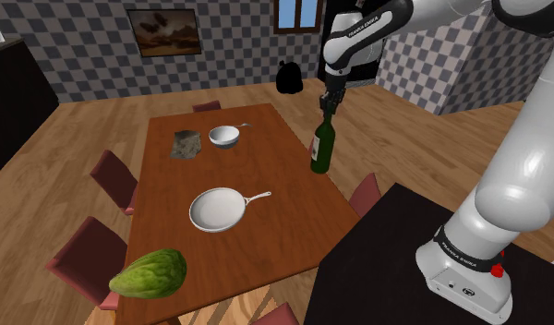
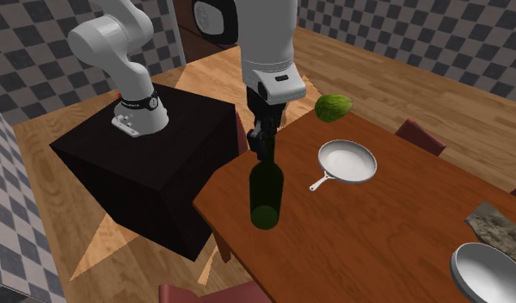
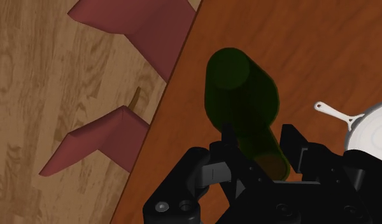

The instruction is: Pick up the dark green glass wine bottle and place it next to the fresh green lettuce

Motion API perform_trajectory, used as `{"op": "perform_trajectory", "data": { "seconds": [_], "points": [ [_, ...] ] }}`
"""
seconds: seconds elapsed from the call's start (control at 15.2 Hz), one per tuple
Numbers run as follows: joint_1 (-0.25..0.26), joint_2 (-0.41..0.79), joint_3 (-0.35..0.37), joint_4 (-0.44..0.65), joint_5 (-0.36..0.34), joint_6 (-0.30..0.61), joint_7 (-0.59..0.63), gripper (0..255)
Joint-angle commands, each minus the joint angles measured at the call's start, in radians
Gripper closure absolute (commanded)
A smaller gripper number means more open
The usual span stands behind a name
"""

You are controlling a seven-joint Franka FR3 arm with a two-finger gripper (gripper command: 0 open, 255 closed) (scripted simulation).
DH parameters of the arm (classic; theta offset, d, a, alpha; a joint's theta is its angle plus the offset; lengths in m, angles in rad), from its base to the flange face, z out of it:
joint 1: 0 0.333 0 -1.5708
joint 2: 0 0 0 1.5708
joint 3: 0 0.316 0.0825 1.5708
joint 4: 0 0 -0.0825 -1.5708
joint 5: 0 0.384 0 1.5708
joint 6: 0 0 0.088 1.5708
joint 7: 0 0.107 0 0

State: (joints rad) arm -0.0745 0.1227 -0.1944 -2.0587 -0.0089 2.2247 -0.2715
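Shoulder view: wine bottle [image 1: 320, 152] upright near table [image 1: 275, 180] edge — seemingly resting on it.
Grip: gripper [image 1: 327, 106] clamped on the bottle's neck.
Marker: lettuce [image 1: 149, 274] — at a table corner.

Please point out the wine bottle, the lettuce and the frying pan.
wine bottle [image 1: 320, 152]: shoulder view, on its dark green body.
lettuce [image 1: 149, 274]: shoulder view, on its middle.
frying pan [image 2: 348, 161]: second exterior view, on its white inside.

I see grey checkered walls [image 1: 81, 55] and a wood plank floor [image 1: 63, 129]. Brown wooden dining table [image 1: 275, 185] mid-room, maroon chairs [image 1: 114, 175] around it. Framed painting [image 1: 164, 32] and window [image 1: 298, 11] on the far wall. Dark cabinet [image 1: 17, 92] at the shoulder view's left.
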Motion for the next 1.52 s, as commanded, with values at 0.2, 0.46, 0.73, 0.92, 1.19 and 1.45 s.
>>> {"op": "perform_trajectory", "data": {
  "seconds": [0.2, 0.46, 0.73, 0.92, 1.19, 1.45],
  "points": [
    [0.002, -0.032, 0.0, 0.03, -0.007, -0.061, 0.004, 255],
    [0.003, -0.052, -0.001, 0.061, -0.011, -0.112, 0.006, 255],
    [0.003, -0.069, 0.0, 0.096, -0.014, -0.163, 0.007, 255],
    [0.004, -0.079, 0.0, 0.124, -0.016, -0.202, 0.007, 255],
    [0.004, -0.091, 0.0, 0.165, -0.018, -0.254, 0.007, 255],
    [0.005, -0.098, 0.0, 0.21, -0.019, -0.306, 0.007, 255]
  ]
}}
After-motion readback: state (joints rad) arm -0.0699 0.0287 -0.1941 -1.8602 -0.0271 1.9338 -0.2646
